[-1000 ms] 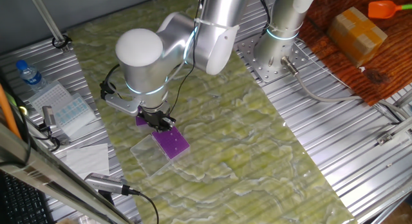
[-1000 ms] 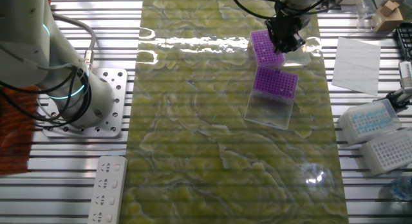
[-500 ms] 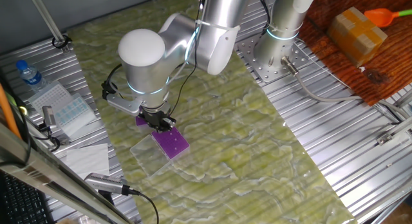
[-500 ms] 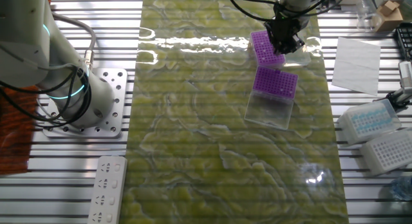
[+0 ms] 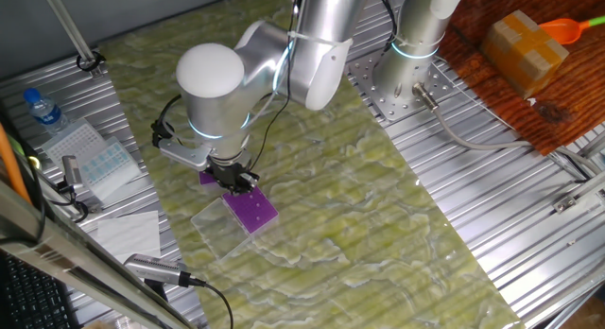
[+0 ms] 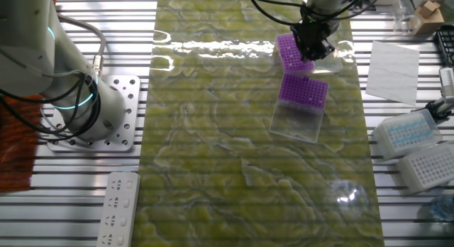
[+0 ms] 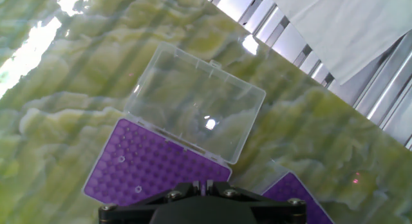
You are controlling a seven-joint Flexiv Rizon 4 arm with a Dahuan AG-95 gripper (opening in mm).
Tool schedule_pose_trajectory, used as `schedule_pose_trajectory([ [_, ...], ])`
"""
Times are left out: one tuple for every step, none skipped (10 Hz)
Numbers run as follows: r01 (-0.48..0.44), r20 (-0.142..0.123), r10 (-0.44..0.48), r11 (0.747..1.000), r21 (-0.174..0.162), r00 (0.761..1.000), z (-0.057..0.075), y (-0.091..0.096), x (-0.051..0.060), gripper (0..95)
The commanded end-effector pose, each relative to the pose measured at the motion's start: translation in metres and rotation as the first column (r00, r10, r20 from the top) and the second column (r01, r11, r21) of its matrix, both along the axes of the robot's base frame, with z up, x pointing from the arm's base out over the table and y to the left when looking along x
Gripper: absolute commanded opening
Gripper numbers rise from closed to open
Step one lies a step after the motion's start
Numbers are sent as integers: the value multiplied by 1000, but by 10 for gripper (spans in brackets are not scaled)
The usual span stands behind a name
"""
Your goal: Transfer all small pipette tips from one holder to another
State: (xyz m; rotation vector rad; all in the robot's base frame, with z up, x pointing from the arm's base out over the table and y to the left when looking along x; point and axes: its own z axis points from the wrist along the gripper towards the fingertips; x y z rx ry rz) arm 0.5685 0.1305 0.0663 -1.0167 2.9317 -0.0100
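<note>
Two purple tip racks lie on the green mat. The nearer rack (image 7: 151, 169) has its clear lid (image 7: 196, 111) folded open; it also shows in the fixed views (image 6: 303, 89) (image 5: 250, 213). A few small pipette tips (image 7: 121, 159) show as pale specks in its holes. The second rack (image 6: 291, 52) (image 7: 296, 195) lies beside it and is partly hidden under the hand (image 5: 206, 177). My gripper (image 7: 202, 184) (image 6: 313, 45) (image 5: 234, 181) hovers low at the edge of the second rack. Its jaws stand almost together with a thin slit. No tip shows between them.
White tip boxes (image 6: 411, 130) (image 6: 428, 165) and paper (image 6: 392, 62) lie on the metal table right of the mat. A second arm's base (image 6: 106, 108) and a power strip (image 6: 119, 208) stand to the left. A water bottle (image 5: 43, 110) stands at the far side.
The arm has shifted very slightly over the racks. The racks and the lid have not moved.
</note>
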Motion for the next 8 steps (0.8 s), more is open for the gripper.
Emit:
schedule_pose_trajectory([
  [-10,-1,10,1000,-3,1000,0,0,0,380],
  [-21,0,21,1000,-4,1000,-1,0,0,380],
  [-30,0,30,1000,-6,1000,0,-1,0,380],
  [-72,-6,72,997,-17,997,4,-16,2,380],
  [-100,-7,100,995,-18,995,4,-27,4,380],
  [-124,-6,124,992,-18,992,4,-42,4,380],
  [-135,-6,135,991,-17,991,3,-49,3,380],
  [-147,-5,147,989,-17,989,1,-60,2,380],
])
